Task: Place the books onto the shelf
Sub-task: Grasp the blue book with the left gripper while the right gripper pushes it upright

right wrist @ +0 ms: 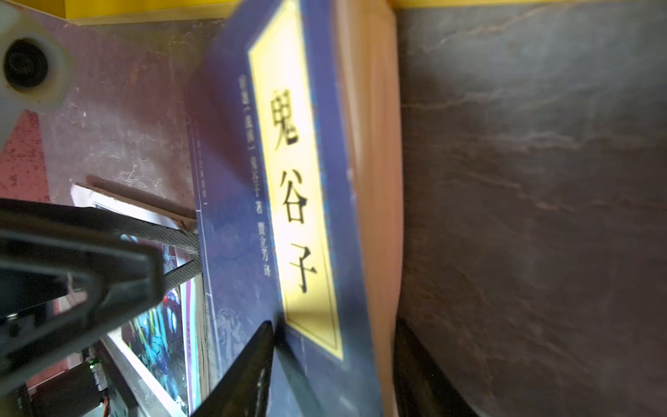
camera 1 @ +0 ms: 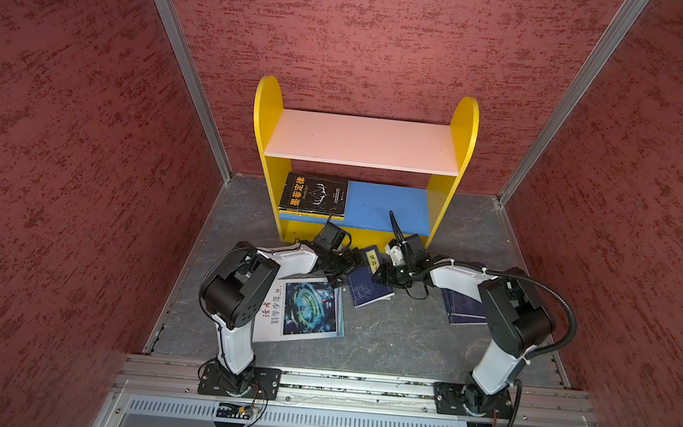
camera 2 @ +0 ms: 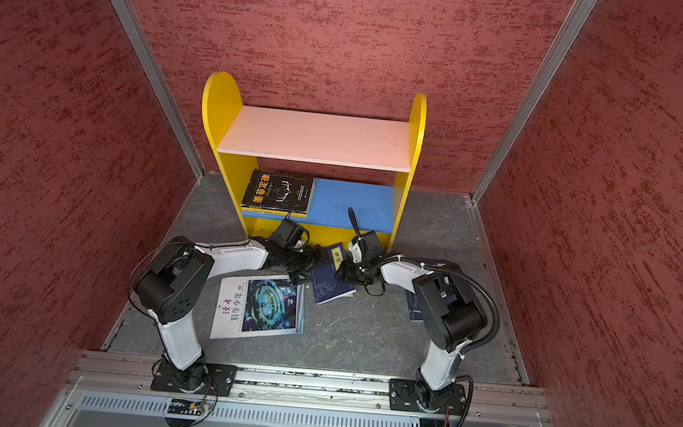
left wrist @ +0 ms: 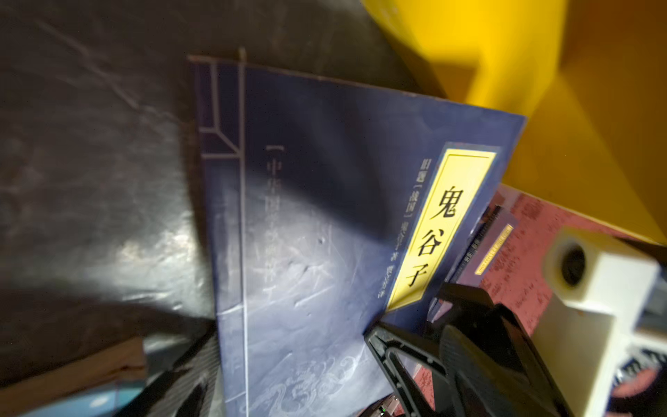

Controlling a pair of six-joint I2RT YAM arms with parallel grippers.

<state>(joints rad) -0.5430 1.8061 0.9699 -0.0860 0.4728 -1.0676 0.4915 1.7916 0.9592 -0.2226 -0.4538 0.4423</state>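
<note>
Navy book (camera 1: 367, 291) with the yellow label is just in front of the shelf (camera 1: 362, 141), about mid-way along its yellow base. Its long axis runs away from the shelf toward the arm bases, label end nearest the shelf. It looks tipped up off the counter (camera 1: 384, 339) on the right arm's side, spine edge down.

The right fingers (right wrist: 249, 361) are clamped on it, one on the cover, the other round behind the page edge. The left fingers (right wrist: 169, 233) are spread wide, tips right at the spine edge but not pinching anything.

So the book lies between the two arms and only the right one has it. My guess is the carry goes to the right arm, since the bare part of the blue lower board (camera 1: 386, 205) is on that side of the shelf.

The right wrist view shows the pinch on the page edge, which both top views hide behind the arm. The top views give what the wrists miss:
- black book (camera 1: 314, 195) lying on the blue board
- white magazine (camera 1: 303, 309) flat on the counter
- second navy book (camera 1: 459, 311) half under the right arm, well out from the shelf
</note>
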